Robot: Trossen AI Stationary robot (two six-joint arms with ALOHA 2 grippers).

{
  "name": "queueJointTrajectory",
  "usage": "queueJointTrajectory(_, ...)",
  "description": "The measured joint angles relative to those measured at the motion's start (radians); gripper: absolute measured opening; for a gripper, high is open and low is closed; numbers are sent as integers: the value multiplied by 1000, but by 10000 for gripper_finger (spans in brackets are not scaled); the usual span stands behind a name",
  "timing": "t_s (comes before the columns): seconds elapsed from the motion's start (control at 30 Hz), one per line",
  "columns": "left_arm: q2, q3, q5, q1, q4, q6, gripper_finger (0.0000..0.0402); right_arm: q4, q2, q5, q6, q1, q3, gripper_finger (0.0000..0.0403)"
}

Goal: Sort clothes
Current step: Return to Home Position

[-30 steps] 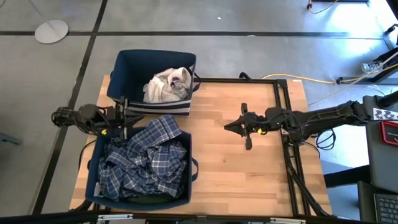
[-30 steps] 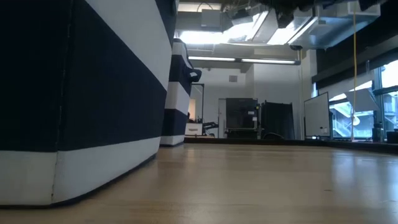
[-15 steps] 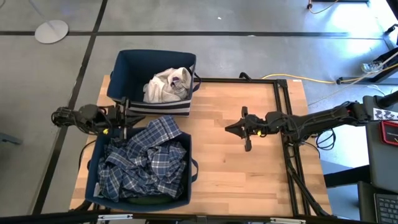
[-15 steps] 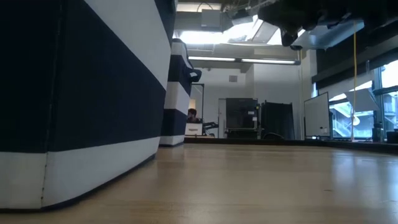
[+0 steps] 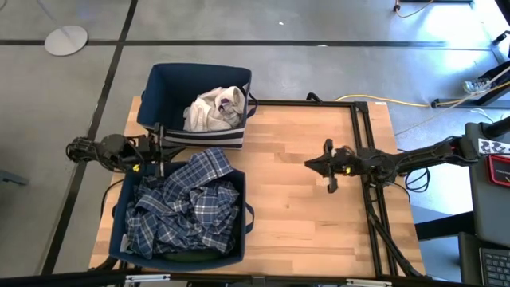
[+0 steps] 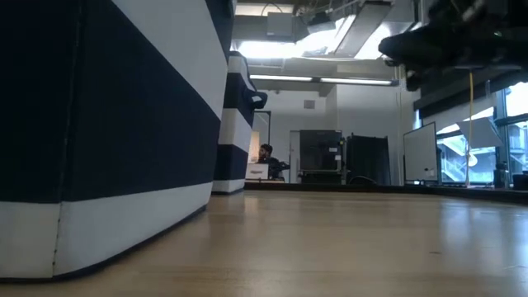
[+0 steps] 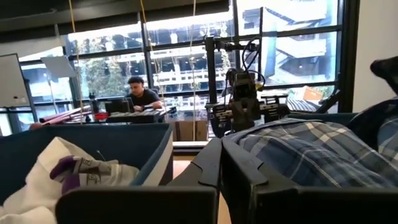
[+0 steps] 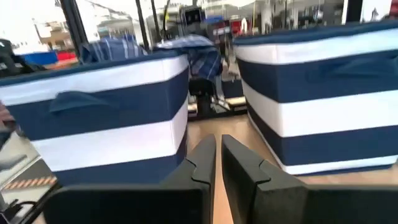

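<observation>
Right gripper backed further off from the plaid-shirt bin, fingers pinched together, empty. Blue plaid shirt filled that bin, with cream garments in the far bin just beyond. Left gripper sat closed at its rim. Sorting looked done, tbh.

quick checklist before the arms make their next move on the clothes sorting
1. Right arm jaws empty: ok, shut on nothing, over the bare table.
2. Left arm jaws empty: ok, shut on nothing, at the gap between the two bins.
3. Blue plaid shirt inside the near bin: ok, though heaped up to the rim.
4. White garment and sock inside the far bin: ok.
5. No clothes lying on the wood: ok in the high view.
</observation>
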Motion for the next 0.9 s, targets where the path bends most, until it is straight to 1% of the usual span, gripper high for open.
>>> queueJointTrajectory(0.13,1,0,18,0,-2,-30,3,-26,-149,-4,-3,-1,-67,28)
queueJointTrajectory(0.27,1,0,93,1,0,-27,3,-89,-271,-7,-7,-1,-129,28)
queueJointTrajectory(0.37,1,0,100,1,-1,-31,3,-132,-338,21,-5,-1,-171,28)
queueJointTrajectory(0.43,1,0,103,1,-5,-41,3,-180,-375,55,-2,-1,-173,28)
queueJointTrajectory(0.47,1,1,104,1,-10,-48,3,-216,-389,66,1,-1,-173,28)
queueJointTrajectory(0.6,1,2,104,1,-20,-50,3,-248,-420,110,0,-1,-174,28)
queueJointTrajectory(0.7,1,2,103,1,-21,-44,4,-259,-423,114,-4,-1,-174,28)
queueJointTrajectory(0.9,1,2,71,0,-25,-73,4,-375,-423,114,27,-1,-175,28)
